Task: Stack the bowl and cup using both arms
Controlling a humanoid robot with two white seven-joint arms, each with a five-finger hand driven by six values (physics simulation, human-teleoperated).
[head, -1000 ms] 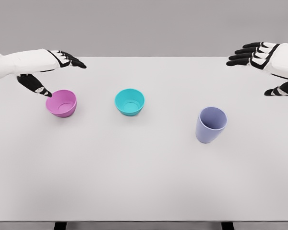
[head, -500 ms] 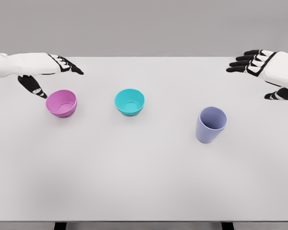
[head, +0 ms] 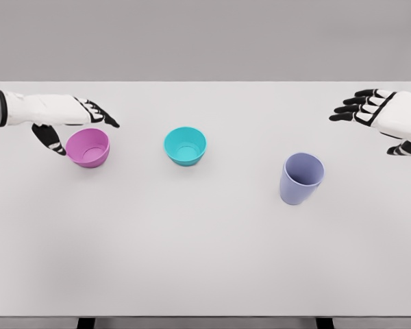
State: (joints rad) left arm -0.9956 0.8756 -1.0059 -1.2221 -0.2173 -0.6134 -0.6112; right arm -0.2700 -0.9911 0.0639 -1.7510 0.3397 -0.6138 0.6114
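Note:
A pink bowl (head: 88, 147) sits upright on the white table (head: 192, 240) at the left. My left hand (head: 79, 127) is open around its far-left side, thumb by the bowl's left wall and fingers stretched over the rim behind it. A teal bowl (head: 185, 145) stands in the middle, untouched. A lavender cup (head: 301, 178) stands upright to the right of centre. My right hand (head: 380, 123) hovers open at the right edge, above and to the right of the cup, well apart from it.
The table's front edge runs along the bottom of the view, with dark legs under it. A grey wall lies behind the far edge.
My left hand has dropped and pulled back left, settling closer around the pink bowl. The right hand has lowered and drifted right. Bowls and cup have not moved.

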